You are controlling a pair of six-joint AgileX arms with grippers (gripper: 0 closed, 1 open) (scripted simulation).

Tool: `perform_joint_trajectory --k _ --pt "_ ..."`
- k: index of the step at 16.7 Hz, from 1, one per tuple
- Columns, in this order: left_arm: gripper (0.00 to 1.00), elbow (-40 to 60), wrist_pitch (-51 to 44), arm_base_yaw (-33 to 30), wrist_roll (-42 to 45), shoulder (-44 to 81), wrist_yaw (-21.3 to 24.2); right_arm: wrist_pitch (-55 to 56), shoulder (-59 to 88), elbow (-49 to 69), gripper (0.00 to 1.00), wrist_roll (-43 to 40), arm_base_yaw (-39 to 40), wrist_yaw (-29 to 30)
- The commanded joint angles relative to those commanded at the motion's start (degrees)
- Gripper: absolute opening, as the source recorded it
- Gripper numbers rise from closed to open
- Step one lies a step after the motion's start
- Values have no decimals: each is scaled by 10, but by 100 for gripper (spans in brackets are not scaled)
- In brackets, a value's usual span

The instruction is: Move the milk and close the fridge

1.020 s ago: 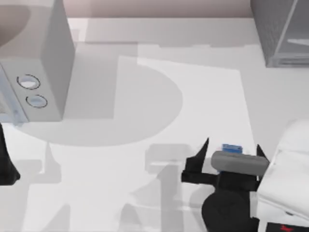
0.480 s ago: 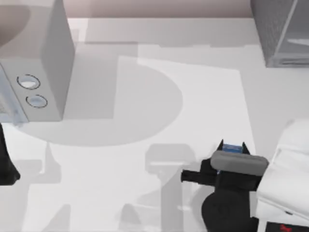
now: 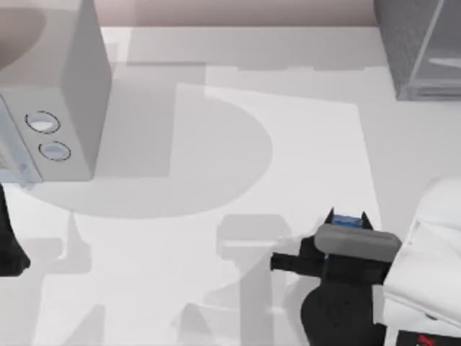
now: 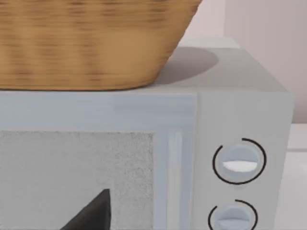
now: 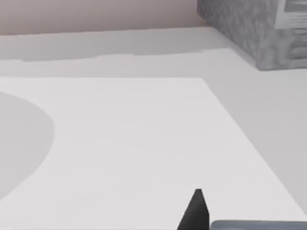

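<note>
At the far left edge of the table [image 3: 216, 144], your left arm sits parked, and you cannot tell how its fingers stand. Beside it, toward the back left, stands a smooth pale grey box [image 3: 65, 94] with two round dials [image 3: 47, 135] on its front; the left wrist camera looks straight at that front and shows a woven basket [image 4: 91, 43] resting on top of the box. Moving right across the bare white tabletop, you reach your right gripper [image 3: 346, 216] near the front right, its two dark fingers closed snugly on either side of the milk [image 3: 346, 220], whose blue top peeks out between them. Farther right, in the back right corner, stands the fridge [image 3: 418, 47], dark grey and speckled, well apart from the milk.
</note>
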Motion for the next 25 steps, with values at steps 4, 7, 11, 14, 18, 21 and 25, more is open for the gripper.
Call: perform_joint_trajectory --k 4,7,11,14,18,21,25 --pt "100 0 0 0 0 0 0 -1 -1 -1 0 0 1 0" --pt "100 0 0 0 0 0 0 -23 -23 -4 0 0 0 -1" --pt "100 0 0 0 0 0 0 -63 -69 -7 0 0 1 -2" --pt "100 0 0 0 0 0 0 -95 -103 -10 0 1 1 -1" --pt "100 0 0 0 0 0 0 -94 -102 -8 0 2 1 -1" --pt "100 0 0 0 0 0 0 -99 -114 -10 0 -5 -19 -20" --pt "100 0 0 0 0 0 0 -124 -159 -24 0 -40 -116 -115"
